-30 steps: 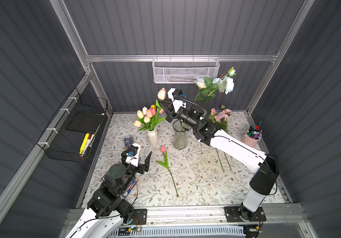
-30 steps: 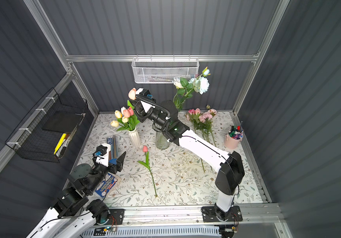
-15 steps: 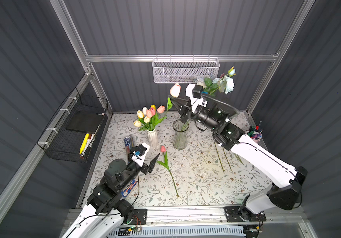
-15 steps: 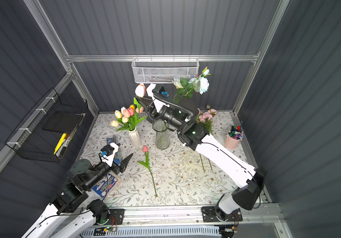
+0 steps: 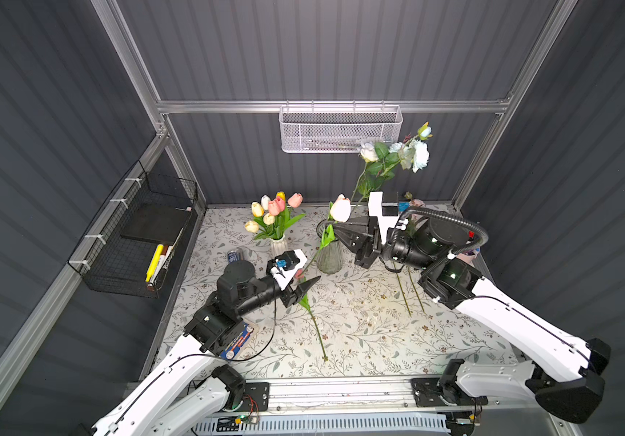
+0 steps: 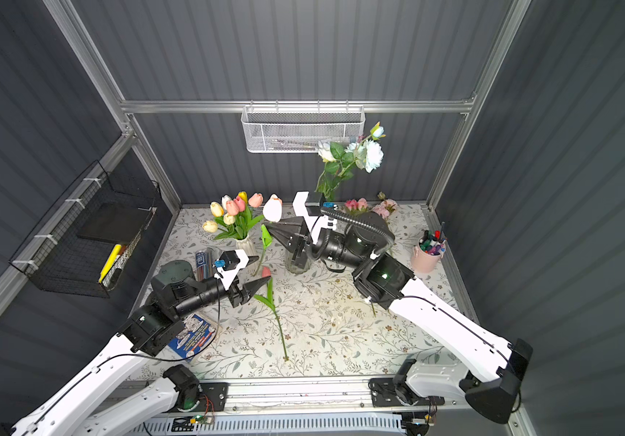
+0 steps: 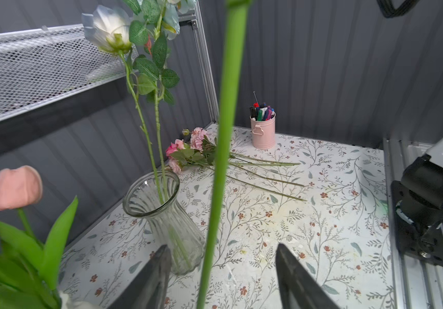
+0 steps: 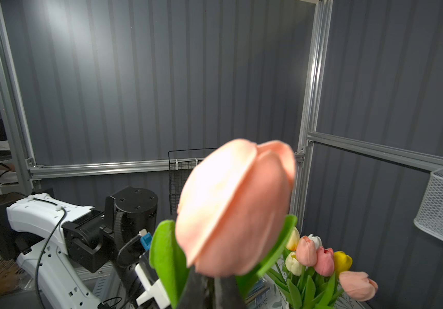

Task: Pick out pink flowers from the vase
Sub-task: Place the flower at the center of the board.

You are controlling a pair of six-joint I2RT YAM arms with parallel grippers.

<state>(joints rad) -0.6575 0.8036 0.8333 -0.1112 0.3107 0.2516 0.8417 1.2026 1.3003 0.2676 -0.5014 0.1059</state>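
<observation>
My right gripper [image 5: 330, 225] [image 8: 212, 289] is shut on the stem of a pale pink tulip [image 5: 341, 208] [image 6: 273, 208], just under the bloom, and holds it in the air beside the glass vase [image 5: 329, 258]. The tulip's green stem [image 7: 223, 149] hangs down between the fingers of my left gripper [image 5: 309, 268] [image 7: 223, 247], which is open and not touching it. White and pale blue roses [image 5: 412, 154] stand in the glass vase. A white vase [image 5: 276, 245] holds pink, yellow and white tulips [image 5: 275, 207]. Another pink tulip [image 6: 266, 271] lies on the table. Pink roses [image 7: 188, 149] lie at the back right.
A pink pen cup [image 6: 427, 258] stands at the right edge. A white mesh basket [image 5: 341, 128] hangs on the back wall and a black wire basket [image 5: 141, 234] on the left wall. A printed packet [image 6: 190, 336] lies under my left arm.
My right arm has carried the pink tulip from above the white vase rightward and toward the front, beside the glass vase. My left gripper has reached forward around its stem, and its jaws have narrowed.
</observation>
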